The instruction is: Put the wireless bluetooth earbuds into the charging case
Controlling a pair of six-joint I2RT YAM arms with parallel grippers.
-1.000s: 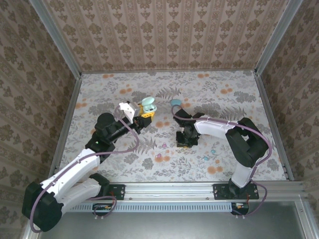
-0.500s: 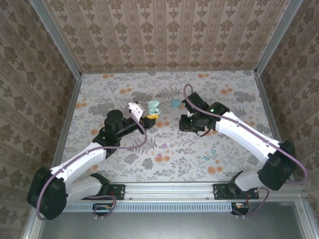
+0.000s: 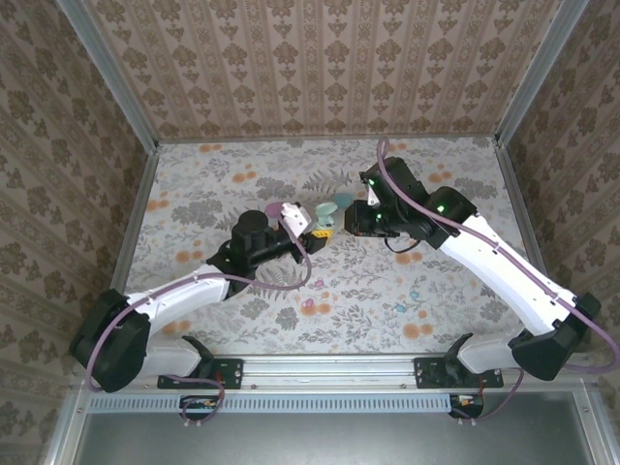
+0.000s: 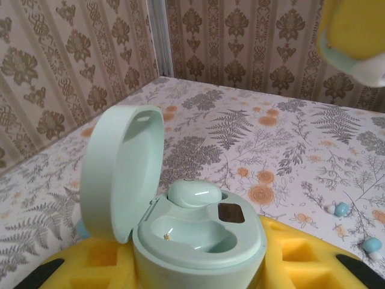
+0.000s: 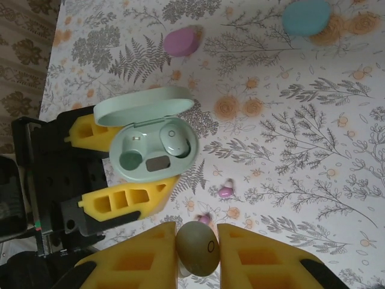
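Observation:
My left gripper (image 4: 198,268) is shut on the mint charging case (image 4: 198,241), its yellow pads on both sides of the base. The lid (image 4: 120,171) stands open. One mint earbud (image 4: 194,194) sits in the far slot and the near slot (image 4: 192,235) is bare. From the right wrist the case (image 5: 153,144) lies up and left of my right gripper (image 5: 197,248), which is shut on a small greenish earbud (image 5: 197,250). From above, the case (image 3: 326,223) hangs between the left gripper (image 3: 318,231) and the right gripper (image 3: 356,219).
A shut pink case (image 5: 181,42) and a shut cyan case (image 5: 307,17) lie on the flowered cloth further back. Loose pink buds (image 5: 226,192) lie below the right gripper, and cyan buds (image 4: 341,209) lie to the right. Patterned walls (image 3: 310,68) close in the table.
The left gripper has carried the open case to the right, toward the table's middle. The right gripper has lifted off the cloth with a bud and moved back to face the case.

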